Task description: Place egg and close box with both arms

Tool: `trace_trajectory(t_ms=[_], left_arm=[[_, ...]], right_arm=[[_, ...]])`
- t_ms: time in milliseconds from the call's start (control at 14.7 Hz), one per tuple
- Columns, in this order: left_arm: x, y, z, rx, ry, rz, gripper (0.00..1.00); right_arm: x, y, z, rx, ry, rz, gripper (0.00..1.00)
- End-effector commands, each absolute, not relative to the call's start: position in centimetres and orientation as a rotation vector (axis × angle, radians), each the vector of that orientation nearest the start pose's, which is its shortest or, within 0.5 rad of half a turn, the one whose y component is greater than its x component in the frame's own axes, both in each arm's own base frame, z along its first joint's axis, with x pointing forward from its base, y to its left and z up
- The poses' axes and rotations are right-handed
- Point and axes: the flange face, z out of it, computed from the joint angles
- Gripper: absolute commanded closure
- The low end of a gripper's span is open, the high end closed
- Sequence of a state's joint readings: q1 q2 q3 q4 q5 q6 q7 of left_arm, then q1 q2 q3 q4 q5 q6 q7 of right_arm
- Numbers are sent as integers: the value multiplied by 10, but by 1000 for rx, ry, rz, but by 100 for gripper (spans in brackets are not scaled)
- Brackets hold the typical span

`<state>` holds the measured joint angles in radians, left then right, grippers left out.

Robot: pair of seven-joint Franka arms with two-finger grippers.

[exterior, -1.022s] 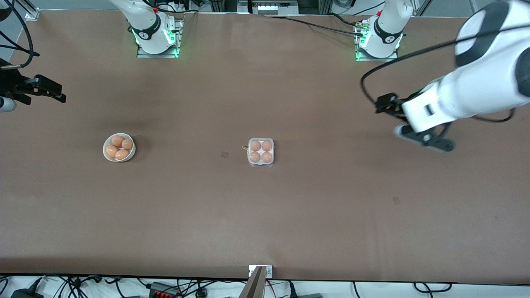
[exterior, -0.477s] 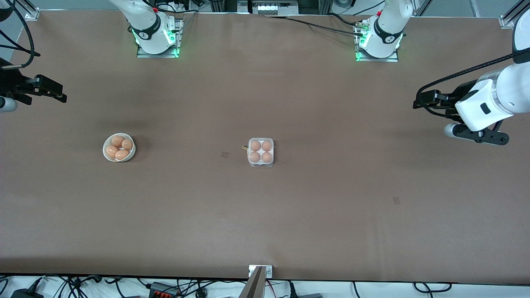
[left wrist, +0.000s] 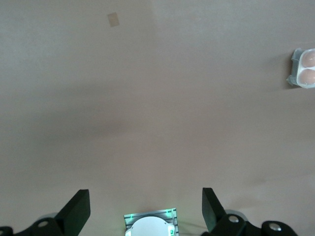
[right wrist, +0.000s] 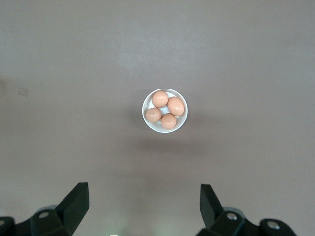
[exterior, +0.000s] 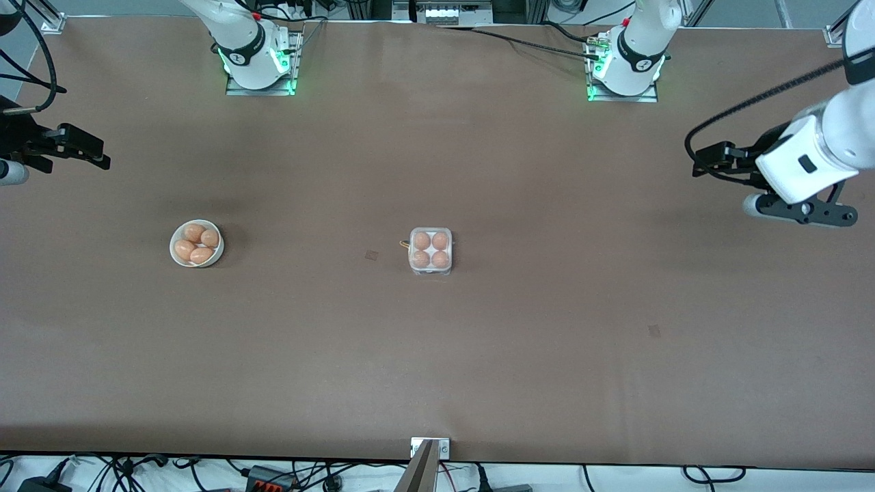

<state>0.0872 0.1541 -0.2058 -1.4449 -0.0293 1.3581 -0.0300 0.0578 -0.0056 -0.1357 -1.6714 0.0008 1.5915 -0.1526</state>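
Note:
The box (exterior: 431, 251) stands mid-table, an orange-brown egg (exterior: 422, 240) in each of its cells, its clear lid seemingly down over them. Its edge also shows in the left wrist view (left wrist: 304, 68). My left gripper (exterior: 800, 210) hangs open and empty high over the left arm's end of the table, well away from the box. In its wrist view the left gripper (left wrist: 145, 211) has its jaws wide apart. My right gripper (exterior: 82, 147) waits over the right arm's end of the table. It (right wrist: 142, 209) is open and empty, looking down on the bowl.
A round white bowl (exterior: 179, 234) with several like eggs sits toward the right arm's end; it shows in the right wrist view (right wrist: 146, 105). The arm bases (exterior: 260, 65) (exterior: 625, 68) stand along the table's edge farthest from the front camera. Small tape marks (exterior: 371, 255) (exterior: 654, 331) lie on the brown table.
My left arm has swung away from the table's middle toward its own end, with its gripper open. The right arm, the box and the bowl have not moved.

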Motion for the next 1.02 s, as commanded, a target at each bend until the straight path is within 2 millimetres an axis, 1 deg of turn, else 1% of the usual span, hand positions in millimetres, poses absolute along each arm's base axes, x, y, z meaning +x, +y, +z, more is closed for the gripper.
trace_trajectory(t_ms=[0, 68, 204, 272, 409, 545, 613, 749, 954], left_arm=[[529, -55, 570, -3116, 43, 322, 0], [522, -52, 568, -3118, 26, 280, 0], [503, -54, 560, -3106, 24, 284, 0], [501, -55, 561, -3106, 26, 265, 0], [510, -51, 566, -3106, 31, 247, 0], [530, -45, 571, -3117, 30, 273, 0], [534, -44, 570, -3120, 30, 286, 0], [535, -34, 570, -3123, 4, 284, 0], [535, -30, 573, -3123, -32, 277, 0]], right_arm=[[551, -42, 587, -3115, -104, 109, 0], [551, -42, 587, -3115, -106, 109, 0], [551, -41, 587, -3114, -104, 114, 0], [551, -41, 587, -3114, -104, 114, 0], [551, -42, 587, -3115, -106, 107, 0], [551, -40, 587, -3113, -106, 111, 0], [551, -41, 587, -3114, -109, 114, 0], [551, -42, 587, -3115, -104, 111, 0], [550, -41, 587, -3113, -104, 116, 0]])
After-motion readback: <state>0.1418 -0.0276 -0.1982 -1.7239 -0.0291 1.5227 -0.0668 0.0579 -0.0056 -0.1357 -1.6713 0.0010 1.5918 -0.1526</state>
